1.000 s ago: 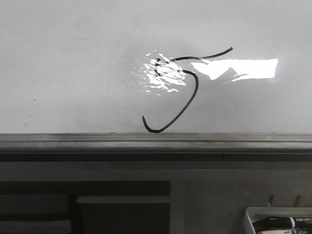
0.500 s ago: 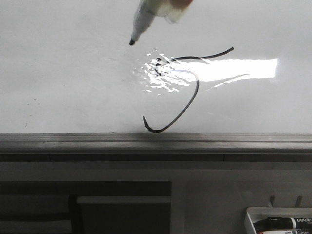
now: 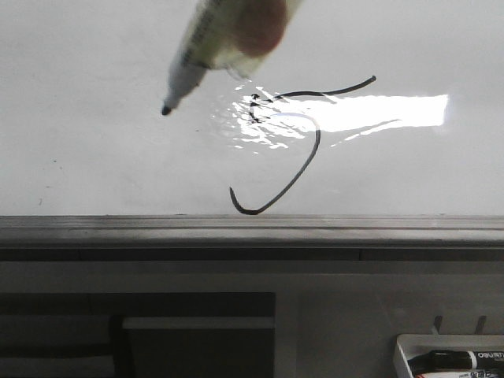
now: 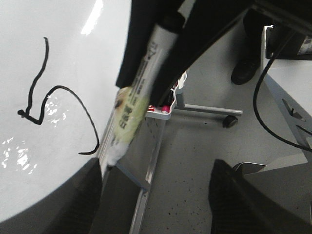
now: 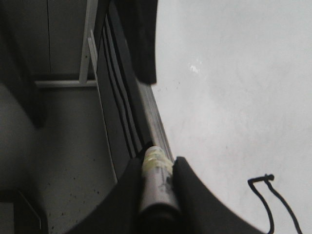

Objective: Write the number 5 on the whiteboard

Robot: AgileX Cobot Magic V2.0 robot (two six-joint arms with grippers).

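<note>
The number 5 [image 3: 303,150] is a thin black line on the glossy whiteboard [image 3: 94,142], just above the grey edge rail [image 3: 252,228]. My right gripper [image 5: 157,163] is shut on a marker [image 5: 156,185] with a pale green label. In the front view the marker [image 3: 220,35] comes in from the top, its black tip [image 3: 166,110] to the left of the 5's top. I cannot tell if the tip touches the board. My left gripper [image 4: 156,168] is open and empty, off the board's edge. Its view shows the marker [image 4: 129,107] and the 5 [image 4: 53,97].
A small white tray [image 3: 441,339] with black markers [image 3: 457,361] sits low at the right, below the rail. Bright glare [image 3: 378,110] lies across the 5's top. The left wrist view shows grey floor, a wheeled stand foot [image 4: 229,121] and a black cable [image 4: 261,102].
The marker was out of the front view at first. It has come in from the top and moved down and to the left. The 5 is unchanged.
</note>
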